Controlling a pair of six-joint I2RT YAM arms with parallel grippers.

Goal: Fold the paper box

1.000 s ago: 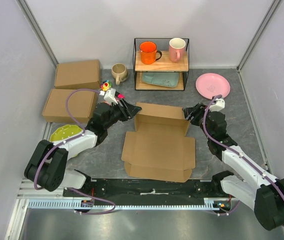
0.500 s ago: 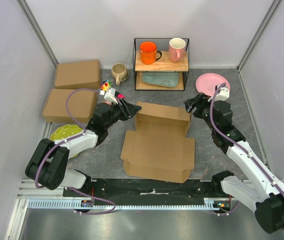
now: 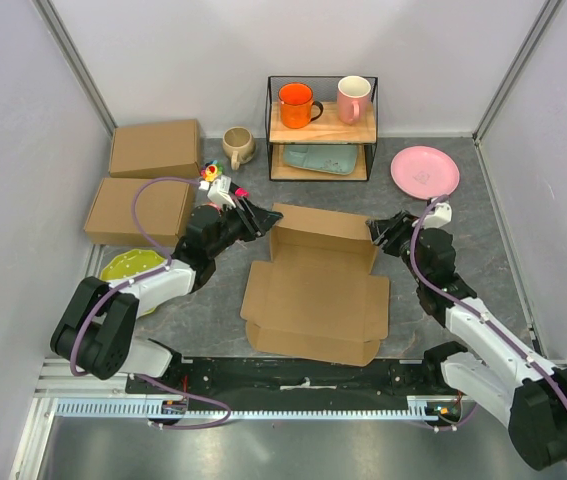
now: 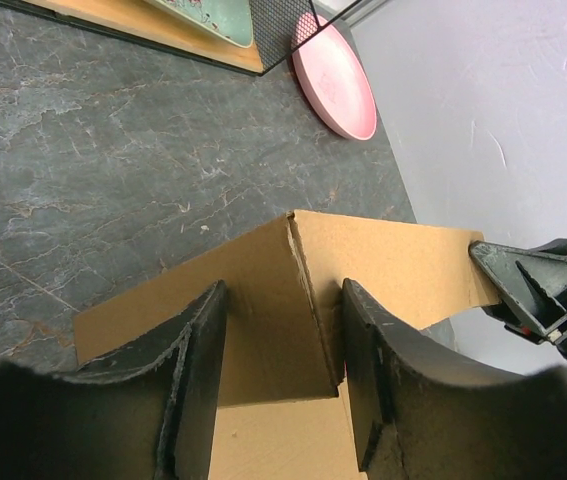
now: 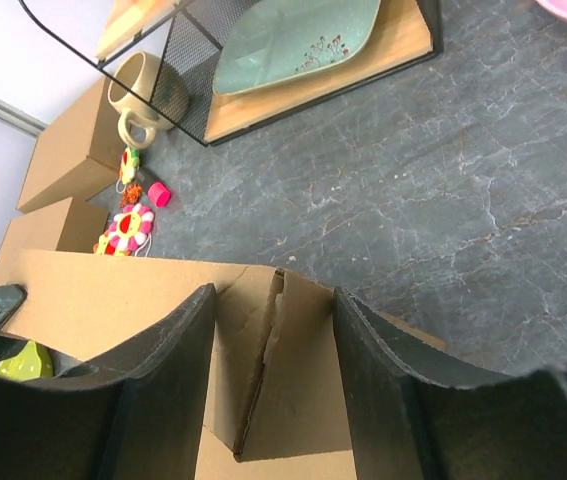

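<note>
The paper box [image 3: 315, 296] lies opened out on the grey table, its back wall [image 3: 324, 232] standing upright. My left gripper [image 3: 260, 216] is at the back left corner. In the left wrist view its open gripper [image 4: 283, 370] straddles that corner, where the wall [image 4: 393, 265] meets a side flap [image 4: 253, 320]. My right gripper [image 3: 376, 234] is at the back right corner. In the right wrist view its open gripper [image 5: 273, 375] straddles the crease between wall [image 5: 103, 290] and flap [image 5: 308, 380]. The cardboard runs on behind the fingers [image 5: 163, 390] on both sides.
Two closed flat cardboard boxes [image 3: 155, 148] [image 3: 138, 210] lie at the far left. A beige mug [image 3: 236, 146], a wire shelf [image 3: 321, 128] with mugs and a teal plate, and a pink plate [image 3: 424, 171] stand behind. A green dish [image 3: 128, 266] lies under the left arm, with a flower toy [image 3: 213, 177] nearby.
My right gripper swung up and away towards the pink plate, then came back down onto the box's back right corner. The left arm has stayed at the back left corner.
</note>
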